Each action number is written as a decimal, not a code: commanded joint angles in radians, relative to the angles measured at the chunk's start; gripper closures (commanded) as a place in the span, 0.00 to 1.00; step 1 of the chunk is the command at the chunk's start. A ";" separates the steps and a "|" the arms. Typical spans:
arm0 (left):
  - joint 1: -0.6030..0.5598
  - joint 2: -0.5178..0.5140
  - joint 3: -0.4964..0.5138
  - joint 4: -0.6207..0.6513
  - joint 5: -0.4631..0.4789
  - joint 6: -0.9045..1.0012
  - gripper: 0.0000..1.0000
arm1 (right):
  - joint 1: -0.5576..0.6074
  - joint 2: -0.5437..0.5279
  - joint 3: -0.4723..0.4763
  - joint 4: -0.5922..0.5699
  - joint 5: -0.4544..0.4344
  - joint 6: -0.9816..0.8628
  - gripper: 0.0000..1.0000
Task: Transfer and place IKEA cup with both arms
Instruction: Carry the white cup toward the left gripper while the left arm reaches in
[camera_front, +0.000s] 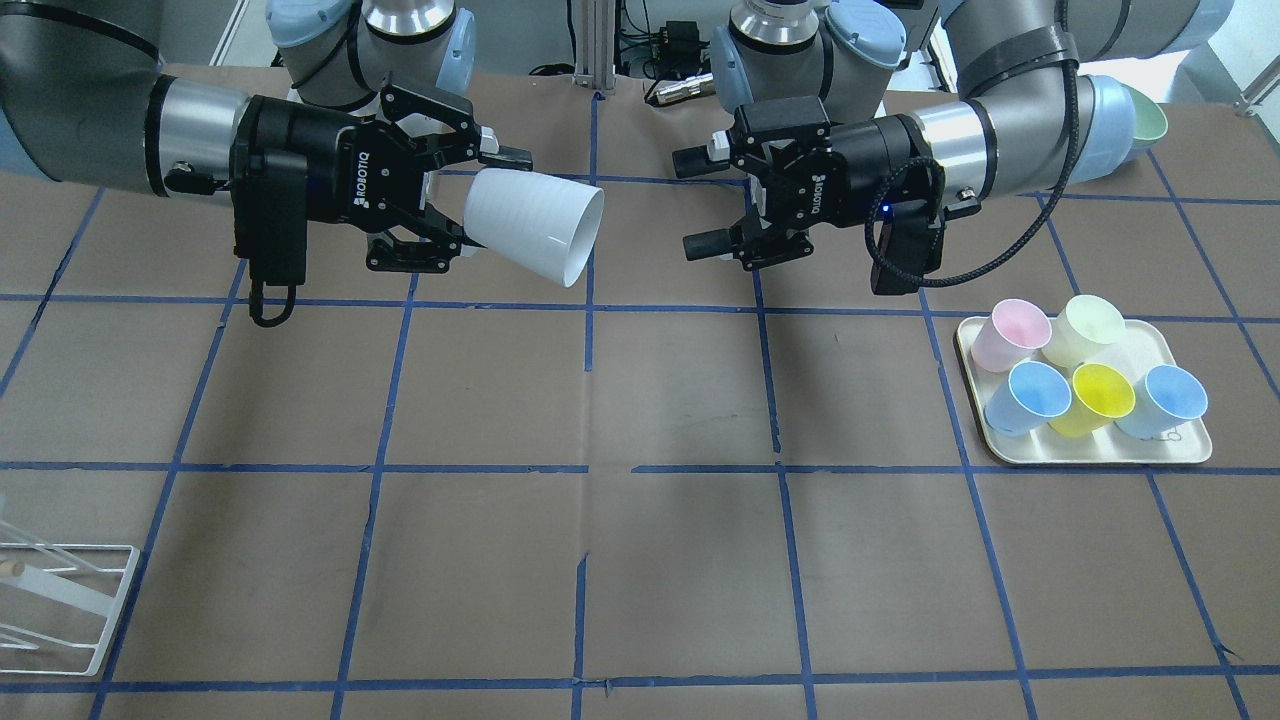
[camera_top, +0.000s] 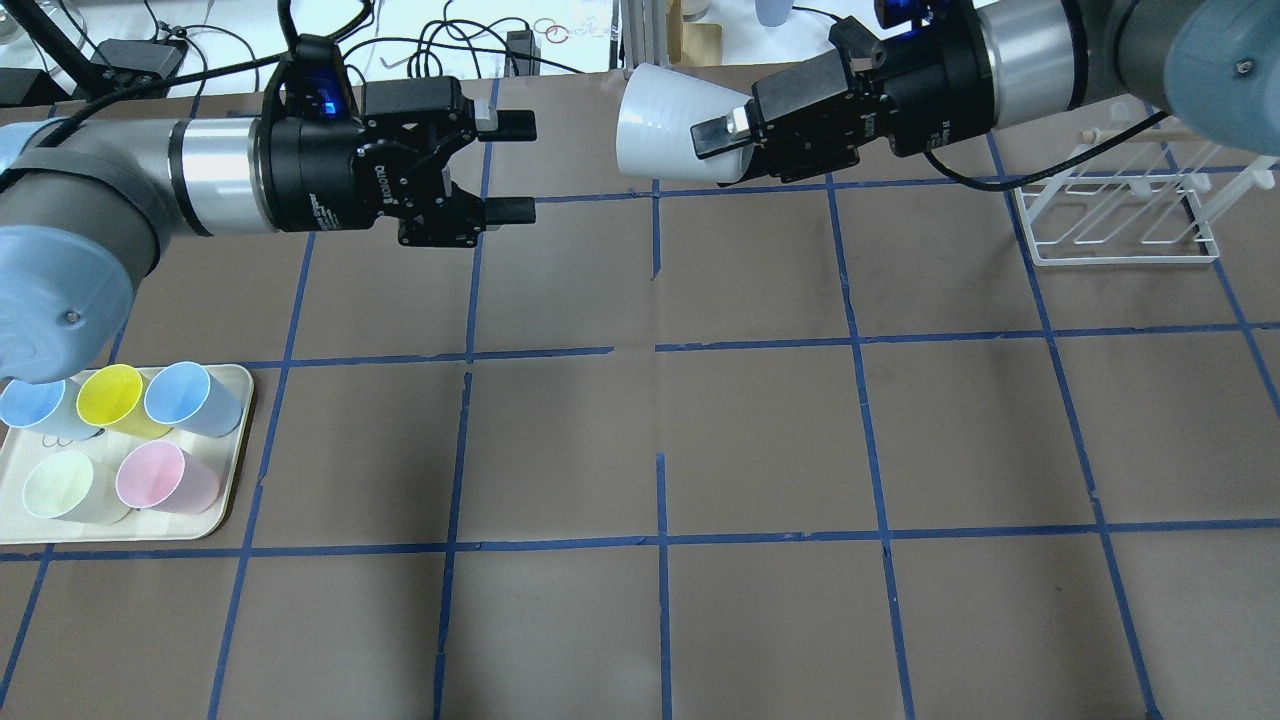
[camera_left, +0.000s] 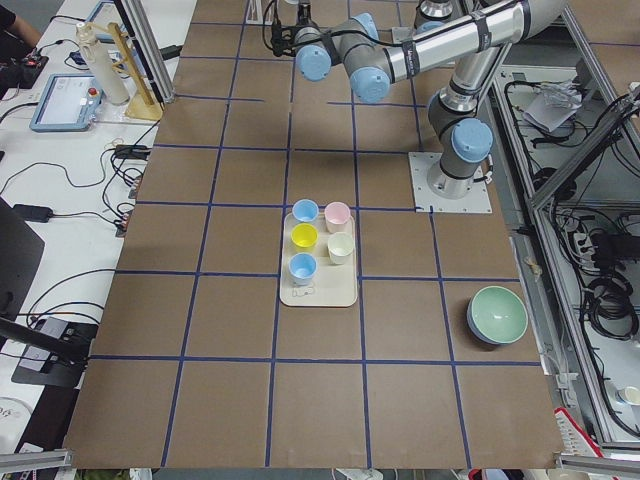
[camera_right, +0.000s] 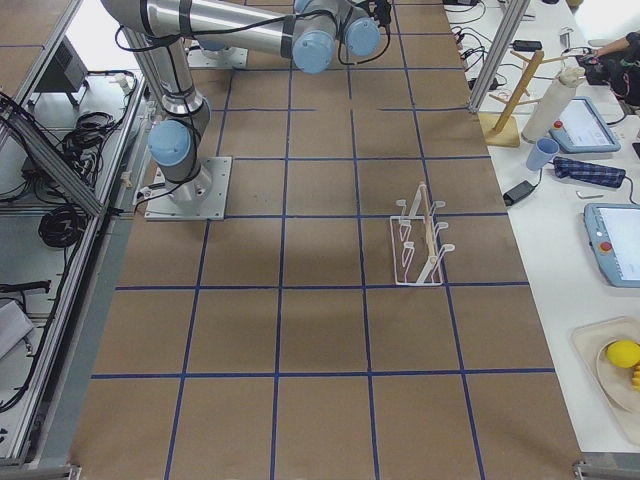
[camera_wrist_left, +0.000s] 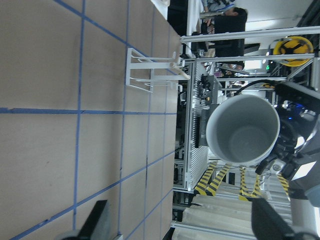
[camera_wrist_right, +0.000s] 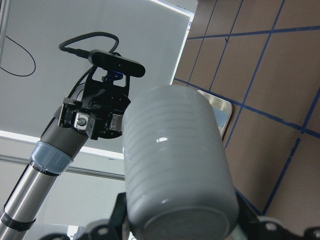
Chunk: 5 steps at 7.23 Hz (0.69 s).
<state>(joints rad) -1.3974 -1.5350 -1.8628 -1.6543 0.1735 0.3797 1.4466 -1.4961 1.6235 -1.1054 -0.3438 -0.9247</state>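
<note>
The right claw (camera_front: 478, 200) is clenched on the narrow base of the IKEA cup (camera_front: 530, 228). The cup is held horizontal in the air above the bench (camera_top: 760, 440), about midway between its left and right ends, mouth toward the left claw (camera_front: 692, 203). The left claw is released, fingers spread, grasping nothing; a gap separates it from the cup's rim. Bare gridded surface lies beneath both. The tray (camera_top: 238, 455) of coloured cups (camera_top: 110, 392) sits toward the left end. The wire rack (camera_top: 1120, 250) stands toward the right end, by the operators' edge. The left wrist and front views look into the cup's hollow; the right wrist view shows its ribbed outside. Only the exterior left view shows the whole green bowl (camera_left: 497, 315) near the robot-side edge; the exterior right view shows the right claw at its top edge.
</note>
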 joint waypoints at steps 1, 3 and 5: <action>-0.040 -0.011 0.080 0.002 -0.042 -0.028 0.00 | 0.023 0.013 0.004 0.058 0.045 0.000 1.00; -0.043 -0.017 0.100 0.002 -0.042 -0.028 0.00 | 0.069 0.030 0.004 0.058 0.046 0.004 1.00; -0.048 -0.016 0.099 0.002 -0.040 -0.028 0.00 | 0.072 0.028 0.004 0.059 0.046 0.007 1.00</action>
<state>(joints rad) -1.4425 -1.5513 -1.7651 -1.6521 0.1324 0.3513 1.5124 -1.4687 1.6275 -1.0471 -0.2979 -0.9188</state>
